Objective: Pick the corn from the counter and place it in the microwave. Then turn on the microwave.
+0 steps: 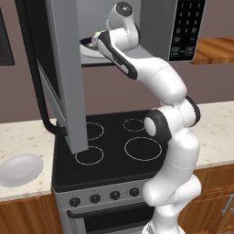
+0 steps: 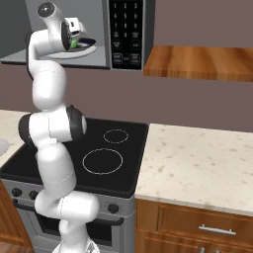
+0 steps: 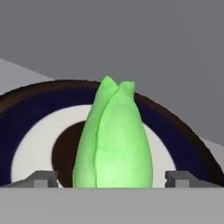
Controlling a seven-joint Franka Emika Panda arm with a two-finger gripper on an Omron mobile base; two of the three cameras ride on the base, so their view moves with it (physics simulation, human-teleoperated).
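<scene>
Far left, on the counter (image 1: 27,137): a pale plate (image 1: 20,169) sits alone, near the stove edge. No corn down there.

Stovetop (image 1: 109,146) in the middle, black glass with ring outlines, nothing on it. The oven knobs (image 1: 95,198) sit in a row below.

Above the stove, the microwave (image 1: 183,27) stands with its door (image 1: 64,68) swung wide toward the left, black handle (image 1: 43,105) hanging at the near edge. The arm reaches up and into the cavity.

Inside: the corn (image 3: 113,140) lies on the round dark-rimmed turntable plate (image 3: 35,131), its green tip pointing away from the hand. From the right base camera the green shows just under the wrist (image 2: 74,43). The gripper (image 3: 111,178) is right at it, the two finger tips (image 3: 43,178) spread apart on either side of the husk with a visible gap to each (so the jaws look released, not clamping).

Right side: keypad panel (image 2: 126,29) untouched as far as I can judge, and bare counter beyond.

Progress, my reading: pick and carry are done, and the corn appears delivered. Left to do: draw the hand out, close the door, then press start on the keypad.
</scene>
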